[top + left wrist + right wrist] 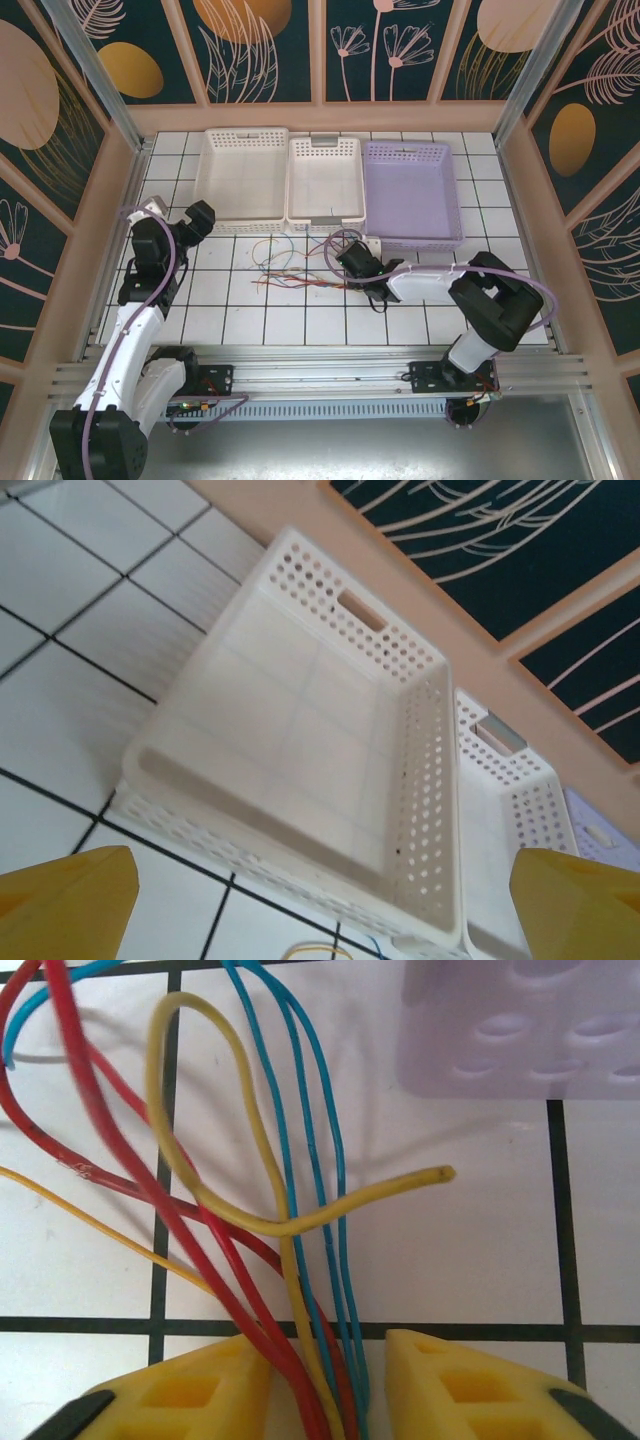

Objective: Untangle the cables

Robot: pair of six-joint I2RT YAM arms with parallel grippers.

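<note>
Lying in a loose tangle on the tiled table (pixel 240 325), the cables (pixel 298 276) are spreading across the middle of the overhead view, just on the near side of the middle white basket (pixel 325 143). Their long axis is running left to right. Their right ends are leading straight to the right gripper (pixel 352 262), which is poised at that end of the bundle, its arm stretching in from the right. The purple basket (pixel 405 148) is sitting just beyond it. The left gripper (pixel 200 217) is hovering well apart, off to the left by the near corner of the left white basket (pixel 243 133), so the right arm is clearly the nearer one.

From the left wrist, the two yellow fingers (pixel 62 900) are standing wide open with nothing between them and pointing at the left white basket. A small yellow loop (pixel 312 948) of wire is peeking in at the bottom edge.

From the right wrist, red strands (pixel 110 1150), blue strands (pixel 312 1150) and a thick yellow strand (pixel 205 1200) are running lengthwise out of the narrow gap between the right fingers (pixel 470 1390), heading the way the tool is pointing. The yellow strand is looping back, its free tip pointing right toward the purple basket. The jaws are standing partly apart with the strands between them; whether they are pinching yet I cannot tell. Any pull, I judge, should be going rightward along that axis.
</note>
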